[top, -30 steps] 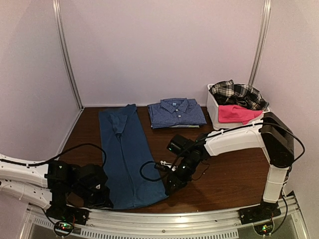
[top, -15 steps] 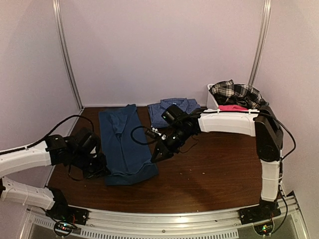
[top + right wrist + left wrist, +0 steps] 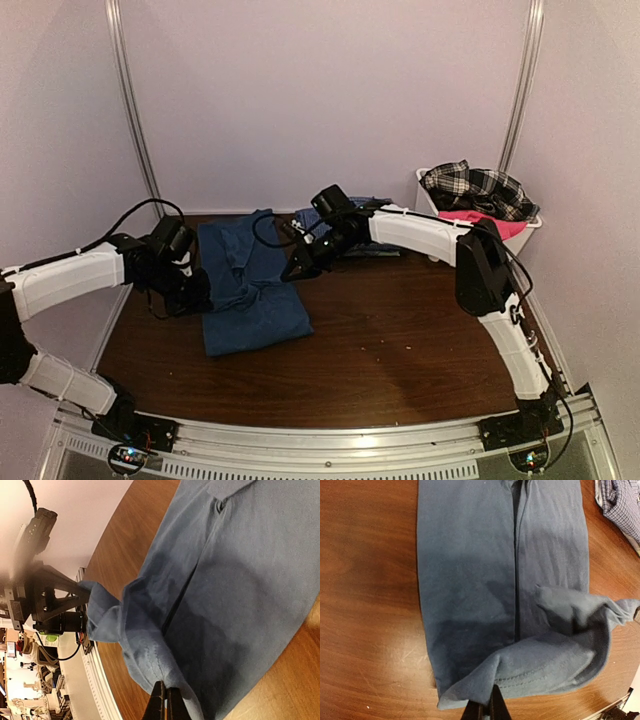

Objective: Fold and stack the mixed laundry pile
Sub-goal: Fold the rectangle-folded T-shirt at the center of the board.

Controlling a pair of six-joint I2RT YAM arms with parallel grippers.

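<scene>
At far right, the white bin (image 3: pixel 426 218) is filled with a plaid shirt (image 3: pixel 475 188) and a pink piece (image 3: pixel 508 228). With arms outstretched, the left tool (image 3: pixel 487 709) and the right tool (image 3: pixel 162 702) are clamped on the hem of the blue T-shirt (image 3: pixel 250 300), left on the desk (image 3: pixel 420 340).

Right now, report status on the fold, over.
Left gripper and right gripper both shut on hem corners of the dark blue T-shirt. Hem raised, doubled over the body. Folded checked shirt lies apart, not in the way.
</scene>
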